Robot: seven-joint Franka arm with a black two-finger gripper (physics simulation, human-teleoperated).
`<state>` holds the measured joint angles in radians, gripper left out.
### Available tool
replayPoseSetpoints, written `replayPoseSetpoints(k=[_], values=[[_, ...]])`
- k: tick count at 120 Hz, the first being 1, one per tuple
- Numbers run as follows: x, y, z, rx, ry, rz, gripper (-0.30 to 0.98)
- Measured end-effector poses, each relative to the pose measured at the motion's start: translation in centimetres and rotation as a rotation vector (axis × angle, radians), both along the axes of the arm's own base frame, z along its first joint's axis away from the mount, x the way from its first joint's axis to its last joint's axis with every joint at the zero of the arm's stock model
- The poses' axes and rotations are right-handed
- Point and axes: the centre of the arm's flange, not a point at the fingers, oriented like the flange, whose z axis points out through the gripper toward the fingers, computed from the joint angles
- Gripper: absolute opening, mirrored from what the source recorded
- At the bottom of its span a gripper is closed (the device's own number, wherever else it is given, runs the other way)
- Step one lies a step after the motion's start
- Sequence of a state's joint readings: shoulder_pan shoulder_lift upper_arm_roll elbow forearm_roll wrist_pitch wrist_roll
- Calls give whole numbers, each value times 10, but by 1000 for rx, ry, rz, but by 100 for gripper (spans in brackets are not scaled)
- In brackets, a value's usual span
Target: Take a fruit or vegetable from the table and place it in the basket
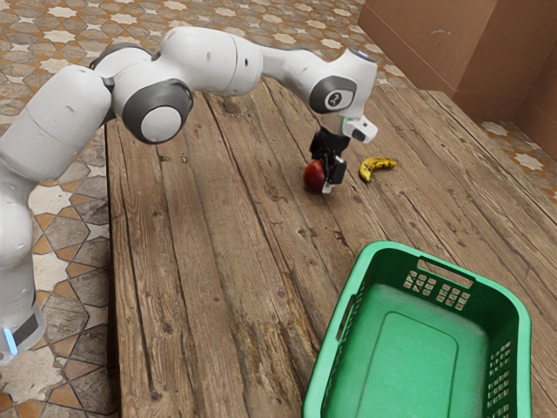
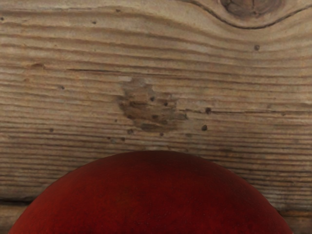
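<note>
In the exterior view's upper middle, the gripper (image 1: 328, 185) is right at the red fruit (image 1: 312, 177), though I cannot tell how far open it is or whether it has hold.

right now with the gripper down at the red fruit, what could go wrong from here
The red fruit is round and looks smooth, so it might slip or roll if my gripper takes it off centre. The banana lies close by and could get nudged if I swing sideways while low. The green basket has raised walls, so too low a carry could knock the fruit against its rim.
</note>
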<state>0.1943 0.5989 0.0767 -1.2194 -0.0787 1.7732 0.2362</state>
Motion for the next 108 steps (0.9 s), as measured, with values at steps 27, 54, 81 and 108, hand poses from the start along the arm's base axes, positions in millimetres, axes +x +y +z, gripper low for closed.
replayPoseSetpoints(k=[27,54,81,108], values=[[-1,0,7,1,-10,0,50],[3,-19,42,11,-67,-36,47],[13,-83,93,25,-155,-132,48],[17,-203,137,23,-242,-303,48]])
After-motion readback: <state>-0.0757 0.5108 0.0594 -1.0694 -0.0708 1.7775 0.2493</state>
